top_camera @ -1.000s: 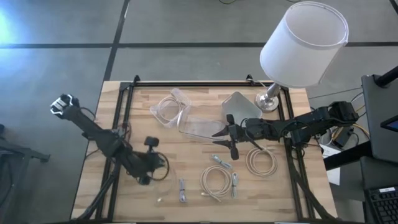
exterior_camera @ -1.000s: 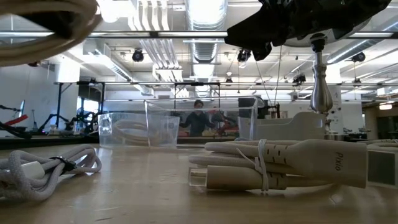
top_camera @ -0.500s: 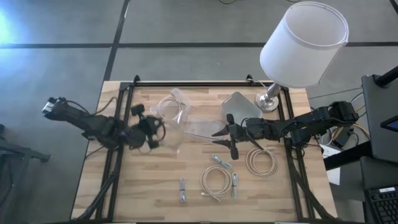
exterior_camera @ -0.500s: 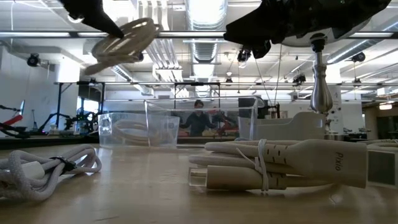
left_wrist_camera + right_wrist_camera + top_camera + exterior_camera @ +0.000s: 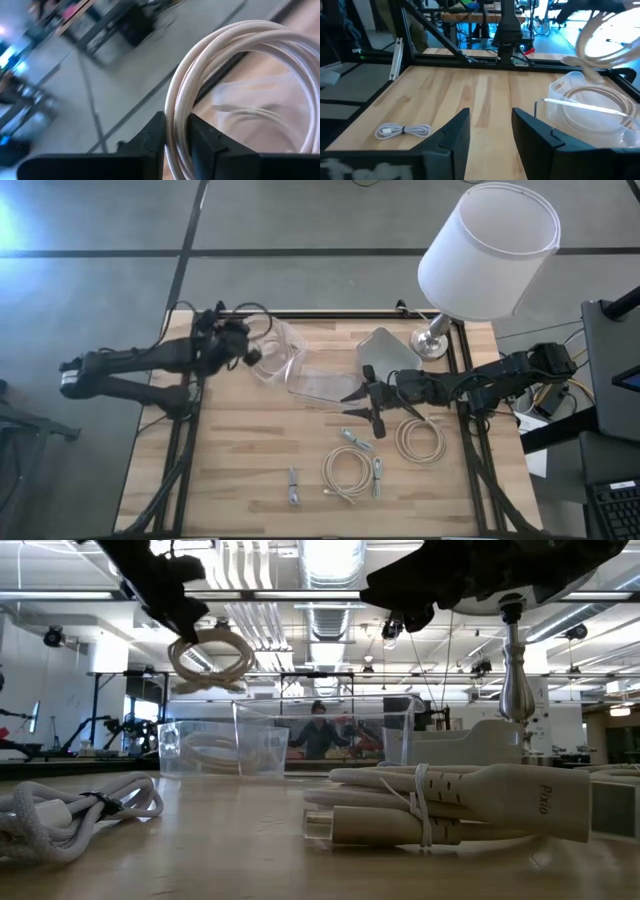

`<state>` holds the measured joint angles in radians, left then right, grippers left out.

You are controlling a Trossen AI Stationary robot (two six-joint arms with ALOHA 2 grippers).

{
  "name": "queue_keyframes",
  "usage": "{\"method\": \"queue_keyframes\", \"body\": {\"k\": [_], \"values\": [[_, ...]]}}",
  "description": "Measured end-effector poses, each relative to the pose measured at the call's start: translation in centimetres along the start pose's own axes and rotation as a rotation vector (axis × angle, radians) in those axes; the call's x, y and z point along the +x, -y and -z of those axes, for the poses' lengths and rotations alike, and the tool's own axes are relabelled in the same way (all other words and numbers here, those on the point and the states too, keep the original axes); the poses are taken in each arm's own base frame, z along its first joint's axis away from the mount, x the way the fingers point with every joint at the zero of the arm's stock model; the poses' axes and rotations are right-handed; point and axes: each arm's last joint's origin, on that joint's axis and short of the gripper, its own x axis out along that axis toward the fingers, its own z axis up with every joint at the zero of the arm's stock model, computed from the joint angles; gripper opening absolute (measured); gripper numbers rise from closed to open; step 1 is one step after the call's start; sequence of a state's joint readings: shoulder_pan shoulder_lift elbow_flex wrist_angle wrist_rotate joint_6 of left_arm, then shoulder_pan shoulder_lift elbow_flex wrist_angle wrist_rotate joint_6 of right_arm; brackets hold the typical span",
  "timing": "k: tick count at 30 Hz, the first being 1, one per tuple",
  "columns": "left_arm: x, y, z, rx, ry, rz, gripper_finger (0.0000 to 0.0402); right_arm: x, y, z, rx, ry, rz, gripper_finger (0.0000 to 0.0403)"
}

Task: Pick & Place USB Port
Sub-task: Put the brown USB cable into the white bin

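Note:
My left gripper (image 5: 241, 346) is up by the table's far left corner, shut on a cream coiled cable (image 5: 210, 655). The coil hangs in the air just above and left of a clear plastic bin (image 5: 276, 352), which holds another cream coil (image 5: 592, 100). In the left wrist view the held coil (image 5: 235, 55) loops away from the fingers over the bin. My right gripper (image 5: 354, 402) hovers open over the table's middle, next to a second clear container (image 5: 320, 386), touching nothing. My left gripper pinches the coiled cable between its two fingers (image 5: 156, 134) on one side of the loop (image 5: 176, 107), several strands together. The fingers come from the table's left, slanting down. The coil is lifted clear and hangs below the fingers (image 5: 185, 628).
Two cream coils (image 5: 348, 474) (image 5: 420, 440) and small cable bundles (image 5: 292, 486) (image 5: 377, 475) lie on the near half of the table. A lamp (image 5: 487, 250) stands at the far right corner beside a grey object (image 5: 385, 350). A white bundle (image 5: 403, 131) lies left.
My left gripper has swung from the near left part of the table up and toward the far edge, carrying the cream coil with it, lifted clear all the way. The coil now hangs beside the clear bin.

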<state>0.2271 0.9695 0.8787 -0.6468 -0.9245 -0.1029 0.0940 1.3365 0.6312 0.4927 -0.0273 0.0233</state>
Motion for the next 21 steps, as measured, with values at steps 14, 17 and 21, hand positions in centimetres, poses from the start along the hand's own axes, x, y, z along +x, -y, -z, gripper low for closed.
{"method": "queue_keyframes", "body": {"k": [14,17,21], "values": [[6.8,3.2,0.8,0.074,-0.179,-0.074,0.0064,0.0,0.0,0.0,-0.031,-0.002,0.001,0.0187],[7.9,4.2,1.3,0.123,-0.217,-0.094,0.0065,0.0,0.0,0.0,-0.031,-0.003,0.001,0.0187],[9.0,5.4,2.0,0.175,-0.261,-0.096,0.0065,0.0,0.0,0.0,-0.031,-0.003,0.001,0.0188]]}}
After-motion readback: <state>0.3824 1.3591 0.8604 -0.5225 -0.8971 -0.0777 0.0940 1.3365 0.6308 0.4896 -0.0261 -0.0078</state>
